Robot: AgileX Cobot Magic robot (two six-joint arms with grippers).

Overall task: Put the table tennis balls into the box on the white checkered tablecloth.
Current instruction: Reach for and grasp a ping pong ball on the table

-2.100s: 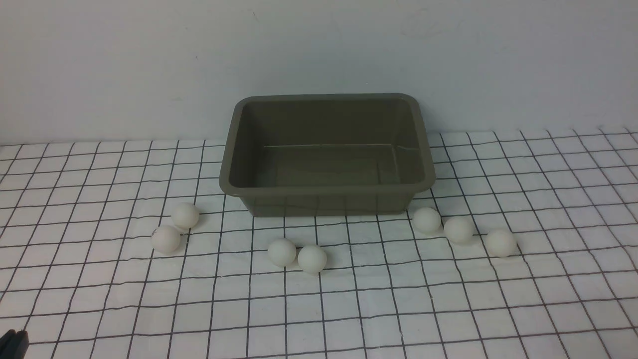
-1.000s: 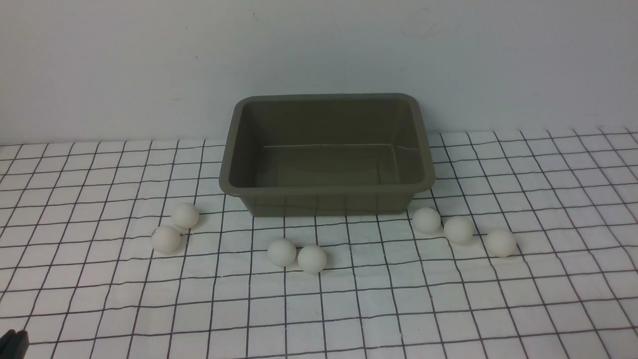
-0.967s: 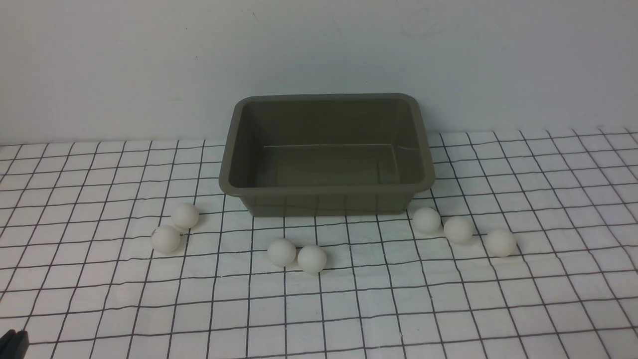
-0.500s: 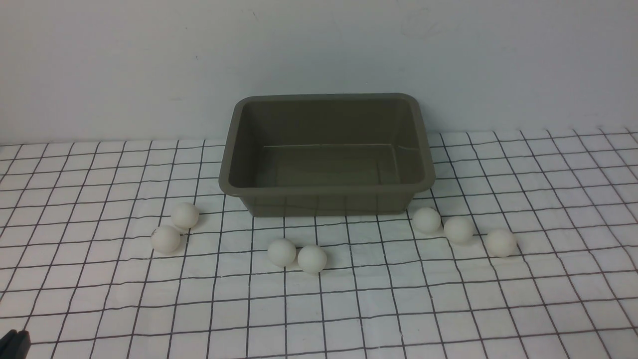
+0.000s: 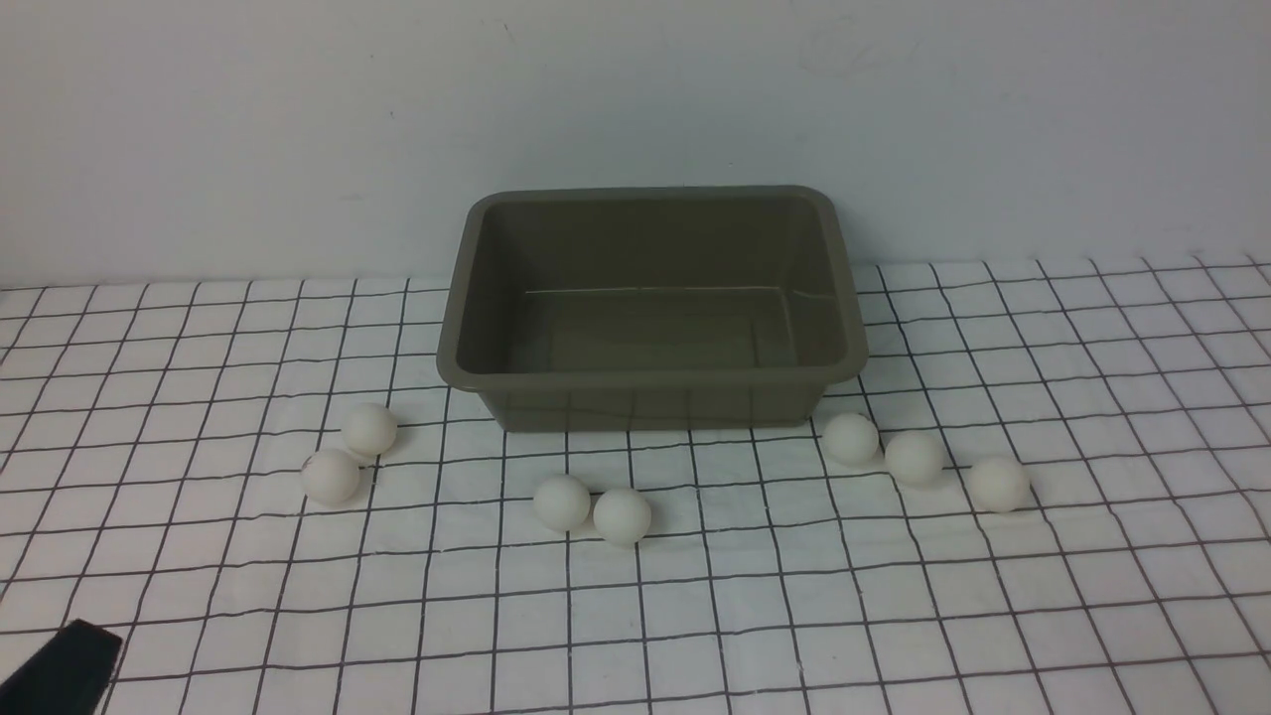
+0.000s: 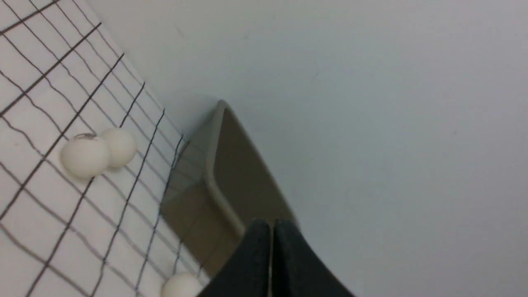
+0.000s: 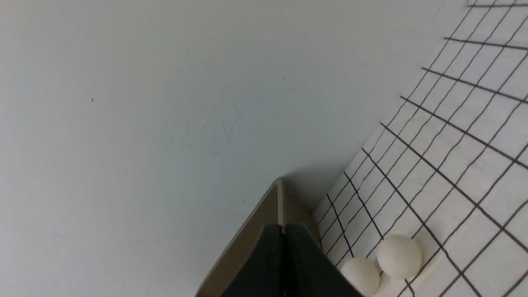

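**Seven balls on the cloth outside the box; both hands closed and empty**

Front view. I see the olive-grey box standing upright on the white checkered tablecloth. Its far rim is close to the wall, but I cannot tell whether they touch. All seven table tennis balls lie on the cloth along the box's near side, none inside it. Two sit close together at the left, two side by side at the centre, and three in a row at the right. The marked ball, the nearer of the left pair, carries a small dark print too small to read.

The left hand appears in the front view only as a dark corner at the lower left edge, cut off by the frame.

Left wrist view. The left hand's fingers are pressed together, holding nothing. They hide part of the box's rim, and one ball is cropped at the frame edge.

Right wrist view. The right hand is likewise closed and empty. Its tips cover the box's corner, and two balls lie near it on the cloth.
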